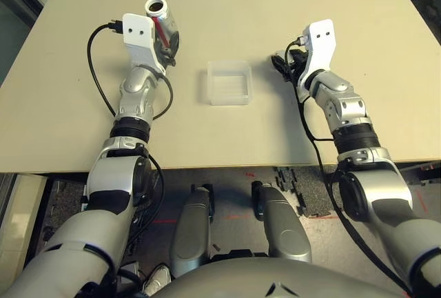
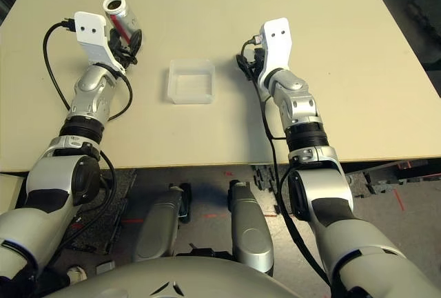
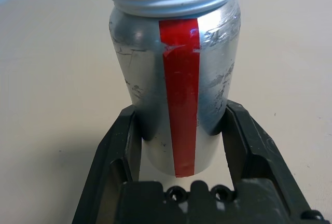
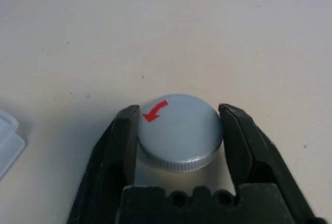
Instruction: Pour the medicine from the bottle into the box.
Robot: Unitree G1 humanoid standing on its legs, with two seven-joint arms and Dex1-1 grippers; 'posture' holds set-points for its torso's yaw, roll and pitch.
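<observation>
The left hand (image 3: 179, 130) grips the uncapped bottle (image 3: 176, 73); the right hand (image 4: 179, 130) brackets the cap (image 4: 179, 130) on the table (image 1: 275, 8). The box (image 1: 229, 82) sits between them, clear of every table edge.

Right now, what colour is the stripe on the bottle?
Red, running lengthwise down the silver bottle. The left wrist view shows it best.

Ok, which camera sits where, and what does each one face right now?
Left eye: head, looking down at the table, bottle, box; both forearms show.
Right eye: same scene.
Left wrist: along the left pincer, clamped on the bottle.
Right wrist: along the right pincer around the cap; box corner shared with the eyes.
</observation>
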